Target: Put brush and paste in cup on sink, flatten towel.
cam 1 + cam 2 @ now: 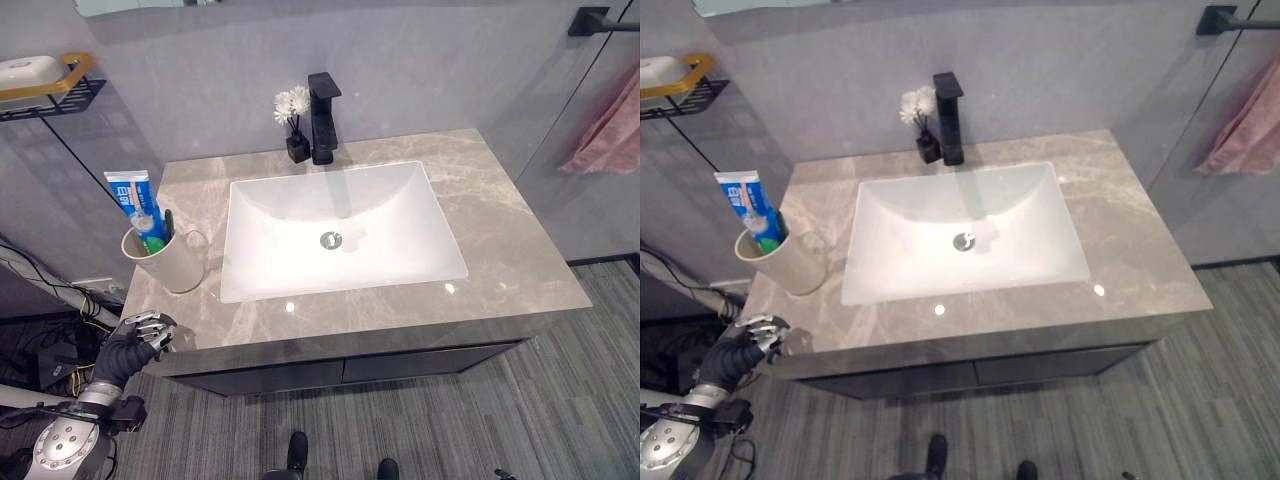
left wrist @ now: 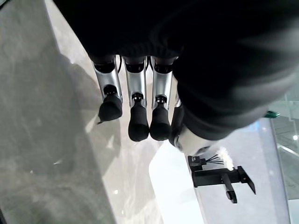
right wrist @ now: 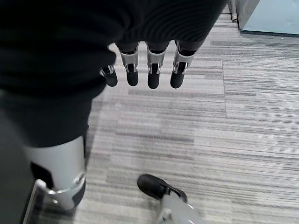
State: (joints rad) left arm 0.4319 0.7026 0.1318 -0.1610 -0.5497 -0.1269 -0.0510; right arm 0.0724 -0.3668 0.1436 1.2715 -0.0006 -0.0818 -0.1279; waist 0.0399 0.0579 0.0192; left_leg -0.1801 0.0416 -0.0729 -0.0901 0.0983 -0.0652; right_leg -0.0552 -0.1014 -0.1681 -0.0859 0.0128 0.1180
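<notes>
bathroom, sink w/ faucet, towel

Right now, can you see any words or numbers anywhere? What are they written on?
Toothpaste tube standing in the cup: white print on its blue band, too small and blurred to read.
Soap dish on the wall shelf: no print that I can make out.
Black tap, sink, counter and pink towel: no words, numbers or signs.

Grey wall, striped grey floor, marble vanity counter.
</notes>
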